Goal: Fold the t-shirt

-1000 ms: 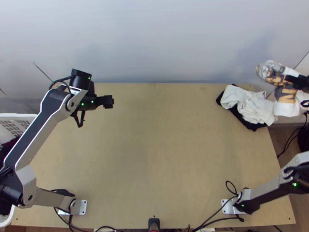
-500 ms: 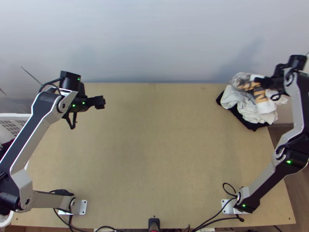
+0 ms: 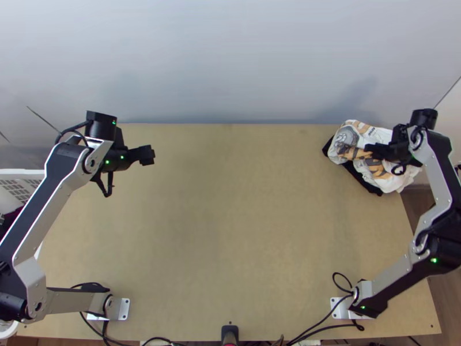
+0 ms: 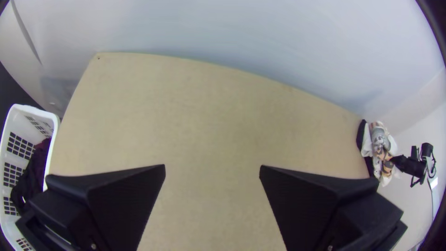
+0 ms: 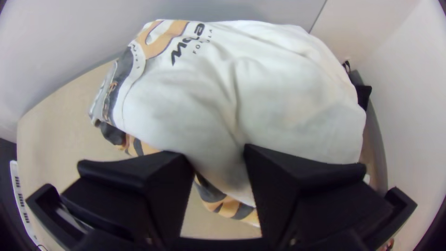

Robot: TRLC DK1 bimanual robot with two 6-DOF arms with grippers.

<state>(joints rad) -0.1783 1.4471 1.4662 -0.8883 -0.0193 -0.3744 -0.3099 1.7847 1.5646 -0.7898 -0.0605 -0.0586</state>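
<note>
1. Black and wide-fingered, the right tool (image 3: 369, 150) has its two fingers partway apart. White fabric of the t-shirt (image 3: 348, 138) shows through the gap between the tips in the right wrist view. The tool lies right over the t-shirt; whether either finger touches the fabric, I cannot tell.

2. Black too, the left tool (image 3: 148, 154) is spread wide, with bare desk (image 3: 230, 202) between its fingers and nothing held. It hangs above the far left part of the desk, well apart from the t-shirt.

3. White fabric with orange-tan, grey and dark printing makes up the t-shirt. It lies bunched, neither flat nor squarely folded, in a loose heap below and around the right tool's tips. Soft creases run across a broad plain white part, while printed parts bend under at its edge, and some dark lettering sits near that edge.

4. Black cloth (image 3: 367, 184) sticks out from under the t-shirt, just beside the right tool, at the desk's far right corner. Pale cloth (image 4: 366, 143) lies there too, against the t-shirt.

5. White plastic forms the slotted basket (image 4: 53, 139) to the left of the left tool, with dark cloth (image 4: 32, 172) inside.
</note>
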